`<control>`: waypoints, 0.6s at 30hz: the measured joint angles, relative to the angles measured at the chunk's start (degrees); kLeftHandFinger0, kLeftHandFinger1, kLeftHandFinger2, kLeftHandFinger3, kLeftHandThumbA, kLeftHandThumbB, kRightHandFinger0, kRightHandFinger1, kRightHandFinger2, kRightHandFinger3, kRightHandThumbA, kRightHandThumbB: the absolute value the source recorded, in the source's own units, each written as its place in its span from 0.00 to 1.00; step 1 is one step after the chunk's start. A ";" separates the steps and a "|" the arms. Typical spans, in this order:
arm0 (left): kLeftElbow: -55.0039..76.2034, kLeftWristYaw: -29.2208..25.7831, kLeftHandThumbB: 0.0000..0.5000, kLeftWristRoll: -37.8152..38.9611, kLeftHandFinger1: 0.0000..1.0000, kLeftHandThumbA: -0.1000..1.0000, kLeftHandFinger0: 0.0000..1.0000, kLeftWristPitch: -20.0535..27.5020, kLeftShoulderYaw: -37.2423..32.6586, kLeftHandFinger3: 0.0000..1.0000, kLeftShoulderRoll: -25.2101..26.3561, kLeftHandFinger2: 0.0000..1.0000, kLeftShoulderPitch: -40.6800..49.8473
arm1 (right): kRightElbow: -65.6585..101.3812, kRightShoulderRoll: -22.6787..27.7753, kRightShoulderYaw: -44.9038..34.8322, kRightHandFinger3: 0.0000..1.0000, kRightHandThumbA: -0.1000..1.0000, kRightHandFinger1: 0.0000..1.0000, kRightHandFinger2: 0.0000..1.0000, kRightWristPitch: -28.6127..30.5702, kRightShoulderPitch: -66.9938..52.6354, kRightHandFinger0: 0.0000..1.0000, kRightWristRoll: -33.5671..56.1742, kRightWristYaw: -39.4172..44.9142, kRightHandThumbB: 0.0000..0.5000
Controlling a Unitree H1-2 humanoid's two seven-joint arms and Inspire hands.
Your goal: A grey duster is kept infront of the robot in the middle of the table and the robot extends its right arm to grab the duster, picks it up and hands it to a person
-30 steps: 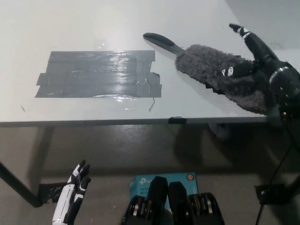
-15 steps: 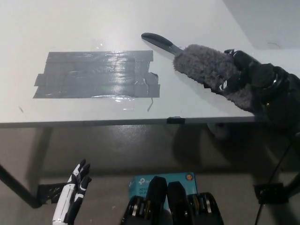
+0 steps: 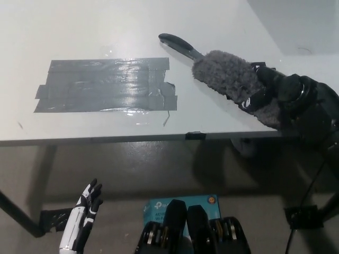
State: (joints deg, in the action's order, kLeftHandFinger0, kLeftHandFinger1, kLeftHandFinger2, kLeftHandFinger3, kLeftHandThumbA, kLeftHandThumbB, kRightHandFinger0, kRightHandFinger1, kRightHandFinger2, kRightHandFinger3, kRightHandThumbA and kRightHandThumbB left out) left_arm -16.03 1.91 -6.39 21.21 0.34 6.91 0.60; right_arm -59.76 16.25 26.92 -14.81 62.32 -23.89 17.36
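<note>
the black fingers [image 3: 265,87] are curled over the far end of the fluffy head of the grey duster [image 3: 228,76], so the right hand [image 3: 275,90] looks closed around it at the right of the frame. the duster lies slanted across the upper right of the table [image 3: 106,26], its dark handle [image 3: 177,45] pointing toward the upper middle and free of the hand. whether the head has left the tabletop cannot be told from this steep view.

the step in hand looks like securing the grip before the lift. because the hold is on soft pile and not on the handle, it would be wise to squeeze firmly and raise slowly, keeping the long free end from sagging or swinging.

a patch of grey tape [image 3: 106,84] sits on the table at centre left, well apart from the duster and out of the way. the table edge runs just below the hand. the white left hand [image 3: 82,219] hangs at the lower left below table level, fingers loosely apart and holding nothing. no person is in view yet.
</note>
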 measured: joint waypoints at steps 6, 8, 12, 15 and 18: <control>-0.02 0.00 0.56 -0.02 1.00 0.94 0.95 0.00 0.00 1.00 0.00 1.00 -0.07 | 0.91 0.88 3.05 1.00 0.00 0.27 0.38 0.85 0.15 0.13 -2.34 -0.12 0.26; -0.05 -0.01 0.55 -0.02 1.00 0.94 0.95 0.00 0.01 1.00 0.01 1.00 -0.13 | 1.70 1.26 3.47 0.62 0.00 0.31 0.38 1.03 0.07 0.08 -2.85 0.04 0.27; -0.16 0.00 0.56 -0.02 1.00 0.94 0.95 0.03 0.01 1.00 0.02 1.00 -0.14 | 3.22 1.92 3.51 0.54 0.00 0.58 0.65 1.90 -0.57 0.22 -3.18 0.84 0.29; -0.18 0.00 0.56 -0.02 1.00 0.94 0.95 0.09 0.00 1.00 0.02 1.00 -0.17 | 5.21 2.69 2.70 0.62 0.00 0.75 0.87 2.84 -1.56 0.37 -2.87 1.77 0.31; -0.17 0.00 0.56 -0.01 1.00 0.95 0.95 0.09 0.01 1.00 0.02 1.00 -0.20 | 6.89 3.33 1.60 0.82 0.00 0.82 1.00 3.55 -2.53 0.37 -2.24 2.70 0.30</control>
State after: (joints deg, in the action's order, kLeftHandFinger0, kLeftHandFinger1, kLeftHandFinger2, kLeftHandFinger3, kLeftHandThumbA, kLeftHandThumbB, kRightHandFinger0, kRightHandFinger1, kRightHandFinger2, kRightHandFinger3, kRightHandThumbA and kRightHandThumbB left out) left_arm -16.20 1.91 -6.40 21.29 0.34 6.93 0.40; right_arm -52.87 19.58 28.52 -11.26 59.79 -26.14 20.07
